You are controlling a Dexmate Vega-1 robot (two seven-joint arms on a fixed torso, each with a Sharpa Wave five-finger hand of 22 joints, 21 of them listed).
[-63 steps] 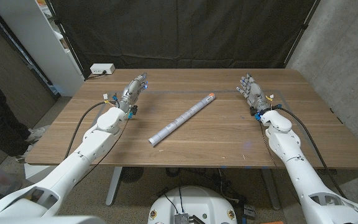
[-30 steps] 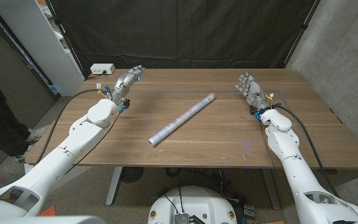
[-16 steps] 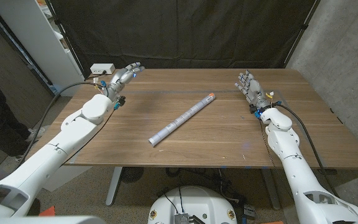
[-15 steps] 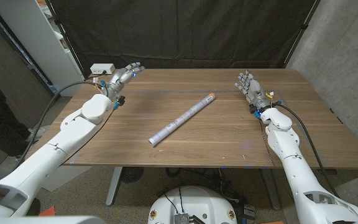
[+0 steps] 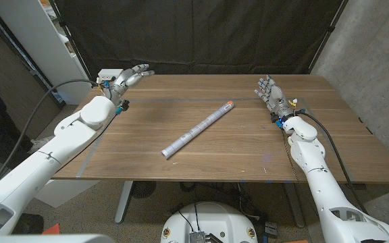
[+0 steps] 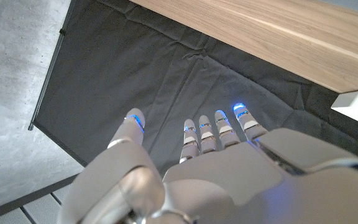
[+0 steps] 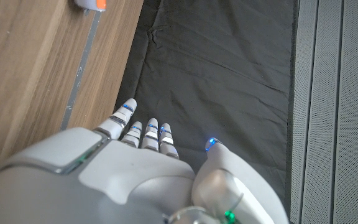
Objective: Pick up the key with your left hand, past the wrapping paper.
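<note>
Left hand [image 5: 125, 77] swung outward since earlier frames, now at far-left corner of brown wooden surface [image 5: 248, 145], fingers spread, holding nothing. Right hand [image 5: 273, 96] empty, fingers apart, far right. White wrapping paper roll with orange cap [image 5: 198, 128] lies mid-surface. Key unseen. Risk: hand strikes white box [image 5: 106, 73] beside it; blind search for key.

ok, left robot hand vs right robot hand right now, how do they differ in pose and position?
The white left robot hand reaches past the far left corner of the wooden table, toward a white box; the white right robot hand sits over the table, inside its far right corner. The left one's fingers point inward and away; the right one's point up. Both hold nothing, fingers apart, clear of the wrapping paper roll.
</note>
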